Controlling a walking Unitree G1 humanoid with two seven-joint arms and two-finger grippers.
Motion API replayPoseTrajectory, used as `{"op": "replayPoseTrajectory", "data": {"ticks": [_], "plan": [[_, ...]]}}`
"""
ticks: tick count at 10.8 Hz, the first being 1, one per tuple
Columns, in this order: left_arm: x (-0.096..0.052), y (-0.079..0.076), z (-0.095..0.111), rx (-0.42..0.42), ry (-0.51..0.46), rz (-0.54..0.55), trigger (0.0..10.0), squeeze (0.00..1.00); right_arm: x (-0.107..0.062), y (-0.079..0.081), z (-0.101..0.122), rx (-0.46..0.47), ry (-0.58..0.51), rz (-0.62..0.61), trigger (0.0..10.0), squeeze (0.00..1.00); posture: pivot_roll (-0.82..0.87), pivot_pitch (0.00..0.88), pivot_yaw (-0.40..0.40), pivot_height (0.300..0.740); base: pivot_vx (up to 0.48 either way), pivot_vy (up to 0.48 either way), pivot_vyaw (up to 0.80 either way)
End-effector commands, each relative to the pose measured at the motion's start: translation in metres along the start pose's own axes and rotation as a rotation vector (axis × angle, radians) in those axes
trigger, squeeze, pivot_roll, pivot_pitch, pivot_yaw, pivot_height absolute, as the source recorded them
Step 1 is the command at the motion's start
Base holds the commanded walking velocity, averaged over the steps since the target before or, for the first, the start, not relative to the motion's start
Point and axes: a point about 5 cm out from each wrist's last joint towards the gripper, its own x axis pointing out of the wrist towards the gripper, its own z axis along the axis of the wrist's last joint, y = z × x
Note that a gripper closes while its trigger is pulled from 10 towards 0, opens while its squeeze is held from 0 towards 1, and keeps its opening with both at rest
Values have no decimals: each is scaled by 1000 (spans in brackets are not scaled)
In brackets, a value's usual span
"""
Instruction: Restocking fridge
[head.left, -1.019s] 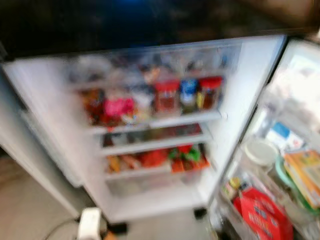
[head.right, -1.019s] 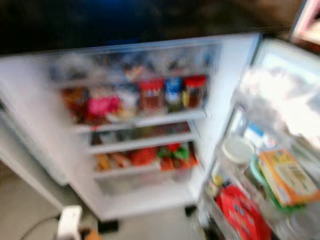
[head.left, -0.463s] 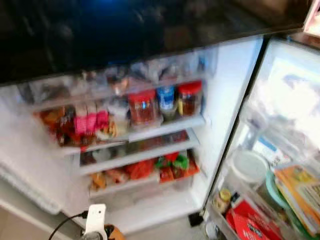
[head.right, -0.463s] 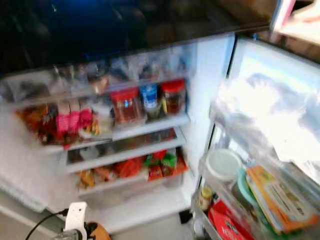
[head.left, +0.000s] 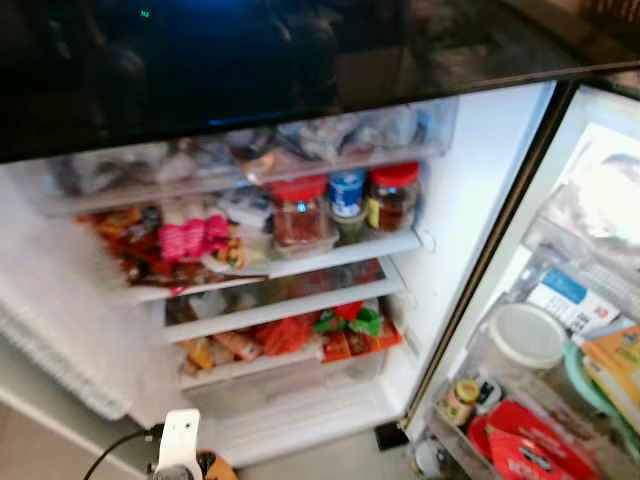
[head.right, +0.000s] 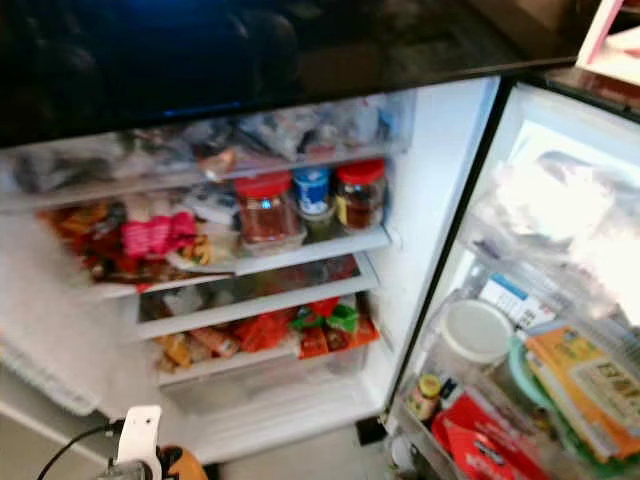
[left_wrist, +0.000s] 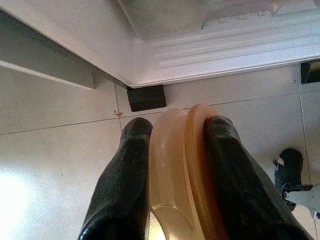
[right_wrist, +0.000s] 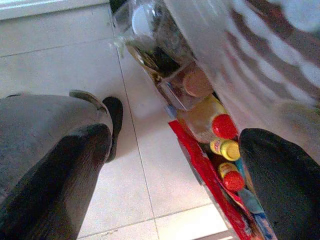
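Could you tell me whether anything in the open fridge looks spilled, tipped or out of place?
Nothing stands out. The three jars stand upright on their shelf, and packets lie crowded on the shelves without spilling. The left gripper holds an orange disc-shaped item above the floor.

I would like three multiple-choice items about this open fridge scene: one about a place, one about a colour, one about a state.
1. Where does the blue-lidded jar stand?
A. between two red-lidded jars
B. in the door rack
C. on the floor

2. What colour is the object in the left tool?
A. green
B. pale orange
C. blue

3. How is the right tool?
A. shut on a bottle
B. open
C. shut on a bag

Answers: 1 A, red lids flank it on the shelf; 2 B, the left wrist view shows it; 3 B, its fingers stand wide apart, nothing between.
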Motion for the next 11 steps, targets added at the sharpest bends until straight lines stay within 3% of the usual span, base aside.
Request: {"op": "replayPoseTrajectory", "data": {"ticks": [1,4,8,9,11], "plan": [[0,1,-4,12,16,3,10000,0,-1,-1,-4,-17,3,-6,10000,0,-34,24,21,740,0,0,0],[0,2,-4,12,16,3,10000,0,-1,3,-4,-40,0,6,10000,0,-33,24,22,740,0,0,0],[0,2,-4,12,15,5,10000,0,-1,6,-6,-54,-1,19,10000,0,-33,24,22,740,0,0,738],[0,2,-4,12,15,5,10000,0,-1,6,-7,-20,2,16,10000,0,-33,24,22,740,0,0,0],[0,2,-4,12,16,4,10000,0,-1,6,-7,-37,3,17,10000,0,-33,26,22,740,0,0,0]]}}
